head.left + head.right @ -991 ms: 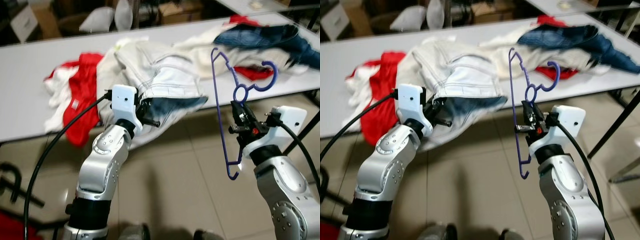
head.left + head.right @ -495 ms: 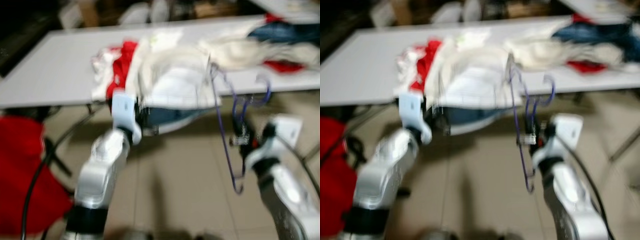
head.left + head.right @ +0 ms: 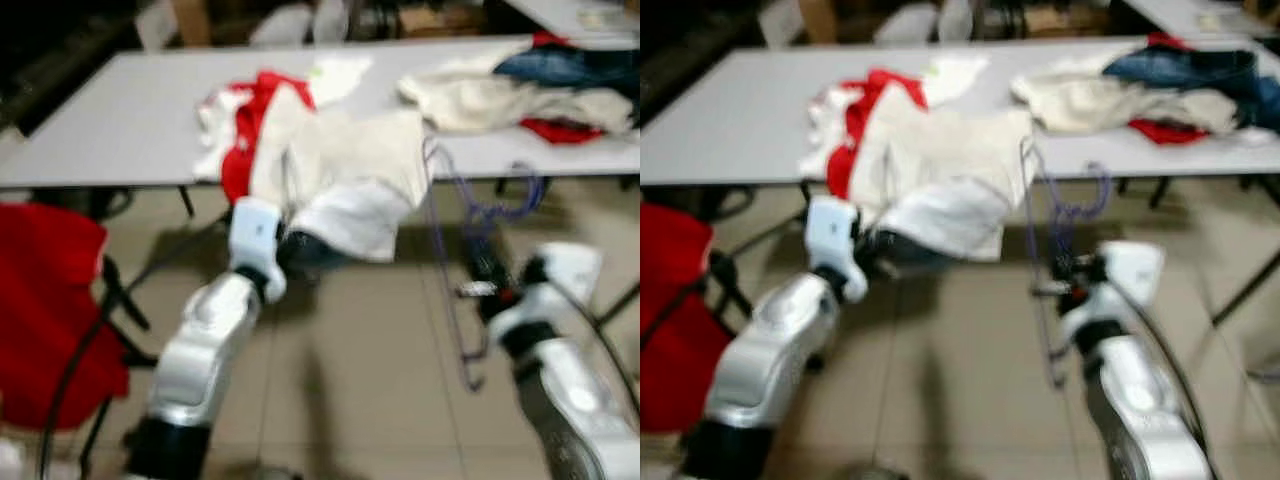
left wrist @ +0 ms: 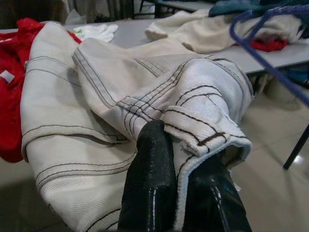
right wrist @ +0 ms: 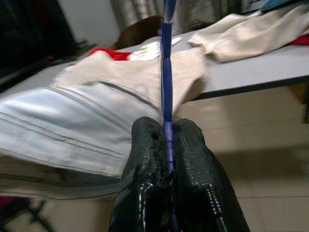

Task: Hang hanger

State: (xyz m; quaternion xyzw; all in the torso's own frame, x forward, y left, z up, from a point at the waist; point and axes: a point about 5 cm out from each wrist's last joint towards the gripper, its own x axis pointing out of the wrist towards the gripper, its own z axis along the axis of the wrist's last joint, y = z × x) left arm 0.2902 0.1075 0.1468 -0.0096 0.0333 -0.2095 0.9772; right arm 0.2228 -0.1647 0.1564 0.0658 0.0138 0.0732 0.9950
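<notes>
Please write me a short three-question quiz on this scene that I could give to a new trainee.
1. True or false: the right claw is shut on the purple hanger.
2. What does the left claw grip?
A. a red shirt
B. the hem of the cream jeans
C. a table leg
3. Fill in: the rest of the cream jeans lies on the grey ____.

Key
1. True: the hanger's thin bar runs between the shut fingers.
2. B: the stitched hem is pinched between the two black fingers.
3. table: beside the red cloth, with more clothes further along.
</notes>
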